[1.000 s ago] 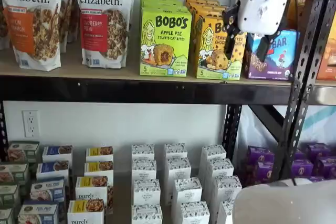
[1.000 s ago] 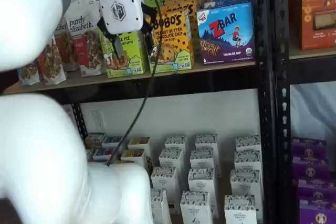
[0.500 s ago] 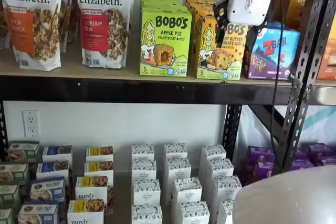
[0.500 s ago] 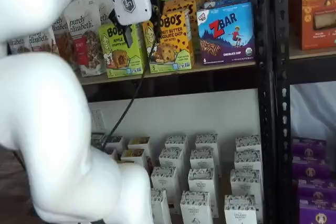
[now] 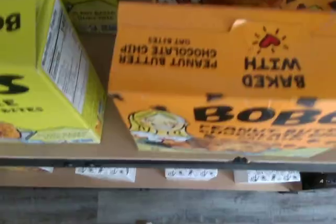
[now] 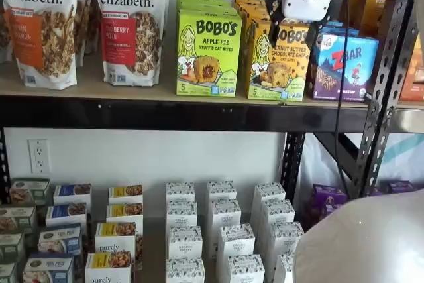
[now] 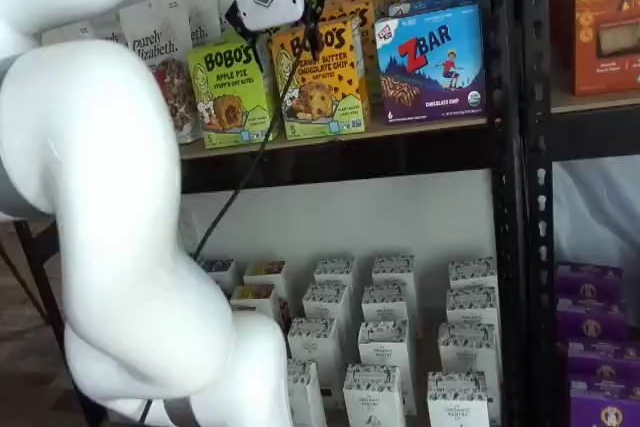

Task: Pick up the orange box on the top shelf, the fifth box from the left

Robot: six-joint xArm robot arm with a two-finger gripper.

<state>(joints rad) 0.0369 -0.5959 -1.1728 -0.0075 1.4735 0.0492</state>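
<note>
The orange box point(image 6: 278, 64) stands at the front edge of the top shelf point(image 6: 99, 91), between a lime-green Bobo's box and a blue Zbar box. It shows in both shelf views point(image 7: 325, 82) and fills the wrist view point(image 5: 220, 77), seen from above its top flap. More orange boxes stand behind it. My gripper point(image 6: 293, 21) hangs just above and in front of the box's top. Its white body and two black fingers also show in a shelf view point(image 7: 278, 27). A gap shows between the fingers, and they hold nothing.
The lime-green Apple Pie box point(image 6: 209, 51) stands close on one side of the orange box, the Zbar box point(image 6: 344, 64) on the other. Granola bags point(image 6: 129, 24) stand further left. A black perforated upright point(image 6: 384, 84) is at the right. Small white cartons point(image 6: 225, 230) fill the lower shelf.
The gripper has moved sideways from in front of the orange and Zbar boxes to above the orange box's top. The arm has swung with it. No box has moved.
</note>
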